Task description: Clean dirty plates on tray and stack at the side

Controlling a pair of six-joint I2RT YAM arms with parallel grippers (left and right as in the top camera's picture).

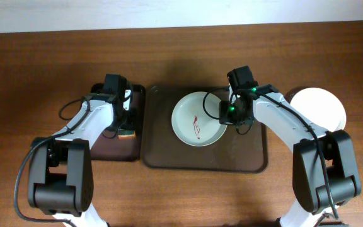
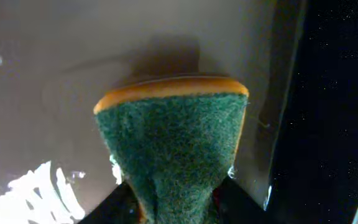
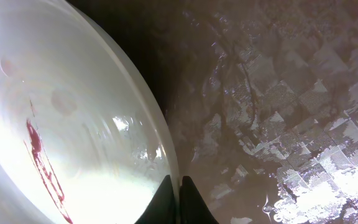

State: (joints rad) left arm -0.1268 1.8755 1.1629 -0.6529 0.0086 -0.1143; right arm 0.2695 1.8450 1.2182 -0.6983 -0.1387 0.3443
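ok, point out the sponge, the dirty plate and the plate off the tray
sponge (image 2: pixel 173 149): left wrist view, green scouring face.
dirty plate (image 1: pixel 186 110): overhead view, white floor, upper left.
side plate (image 1: pixel 323 104): overhead view, bare white middle.

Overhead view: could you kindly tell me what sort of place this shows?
Probably a robotics test bench staged for dishwashing, not a kitchen: two robot arms at a wooden table, a brown tray holding one smeared plate, and a scouring sponge.

I see one smeared plate (image 1: pixel 197 120) on the brown tray (image 1: pixel 169 157) in the middle of the desk (image 1: pixel 36 63), with my right gripper (image 1: pixel 230 115) at its right rim. A white plate (image 1: pixel 320 106) lies toward the right edge. My left gripper (image 1: pixel 126 120) is over the small tray (image 1: pixel 109 148) further left.
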